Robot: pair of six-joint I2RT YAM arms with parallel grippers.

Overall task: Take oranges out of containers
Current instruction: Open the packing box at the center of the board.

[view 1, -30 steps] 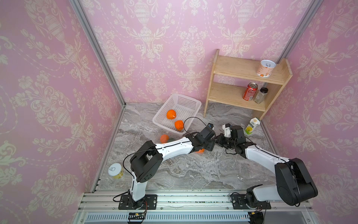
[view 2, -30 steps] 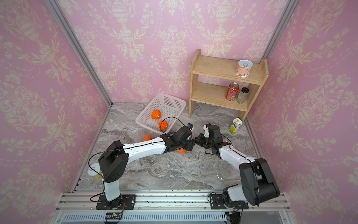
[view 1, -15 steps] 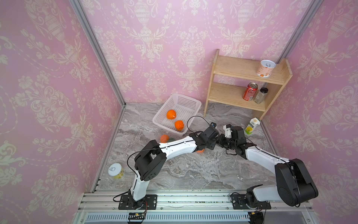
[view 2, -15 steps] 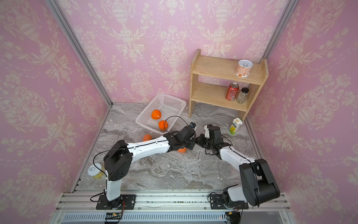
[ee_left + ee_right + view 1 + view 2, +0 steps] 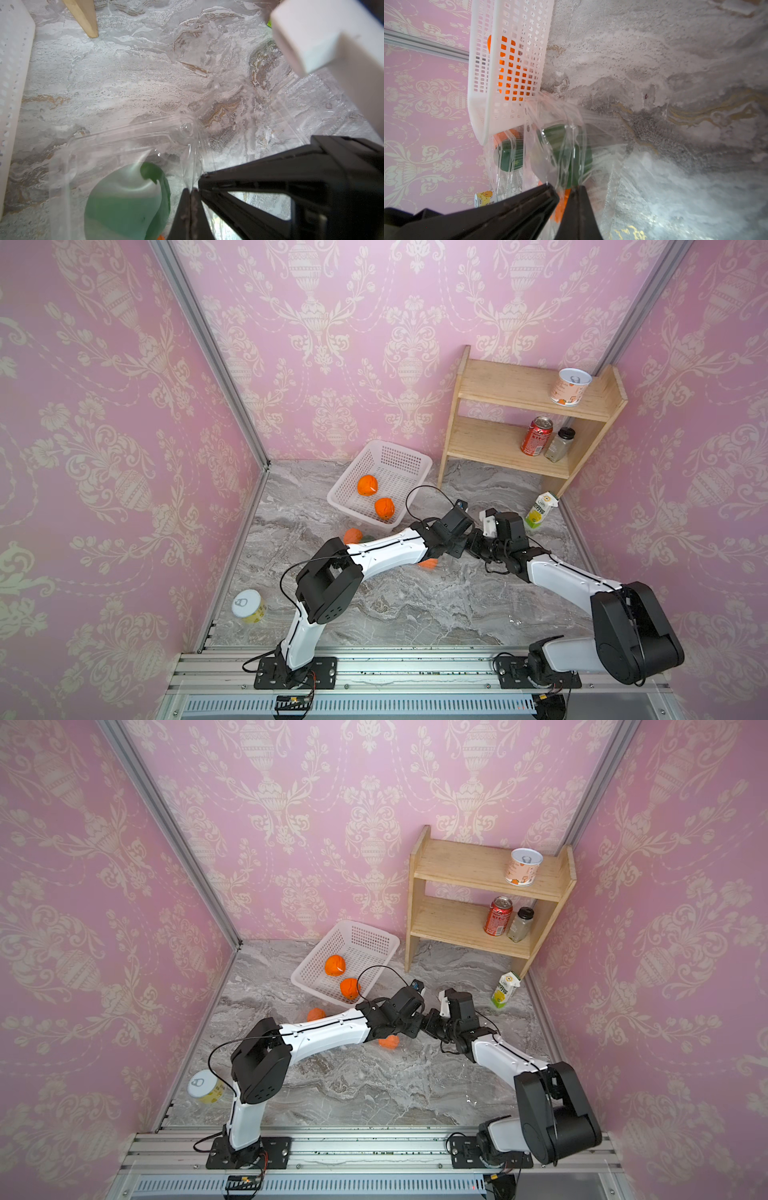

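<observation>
Mid-opening on the tabletop: clenched with left jaws and right jaws alike on the thin rim of a clear container. Seemingly holds an orange just beneath the jaws. Next: peel apart gently, without tearing.

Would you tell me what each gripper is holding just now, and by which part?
Both pinch the clear container: the left gripper its thin rim by a corner, the right gripper a thin edge flap.
</observation>
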